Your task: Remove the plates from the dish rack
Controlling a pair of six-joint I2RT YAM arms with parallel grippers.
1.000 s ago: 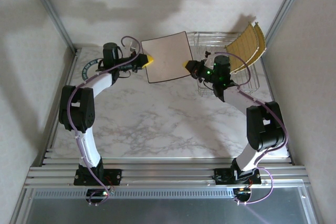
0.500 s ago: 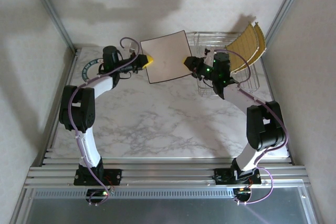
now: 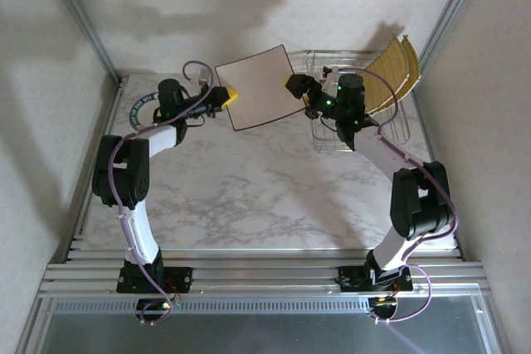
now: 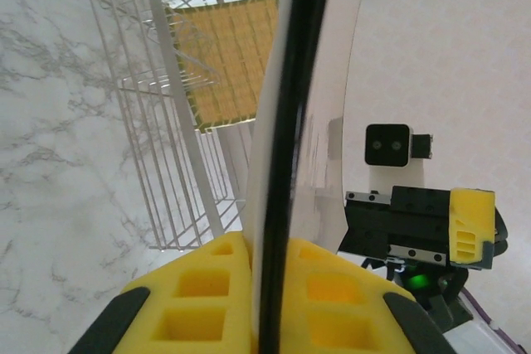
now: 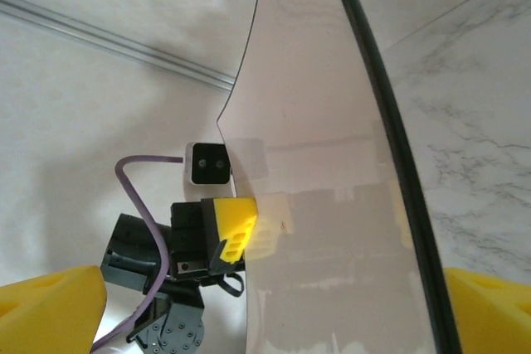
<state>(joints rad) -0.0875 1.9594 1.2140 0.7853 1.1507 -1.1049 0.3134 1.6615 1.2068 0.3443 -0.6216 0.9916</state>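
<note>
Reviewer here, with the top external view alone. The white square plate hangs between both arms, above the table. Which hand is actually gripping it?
Observer: The left wrist view shows the left hand shut on the white square plate, with its yellow pads pressed on either side of the edge.
Reviewer: And the right one? From above it looks as if it touches the opposite corner.
Observer: The right wrist view shows the right hand wide open. Its fingers stand far apart, and the plate's dark rim passes between them unclamped, close to one finger.
</note>
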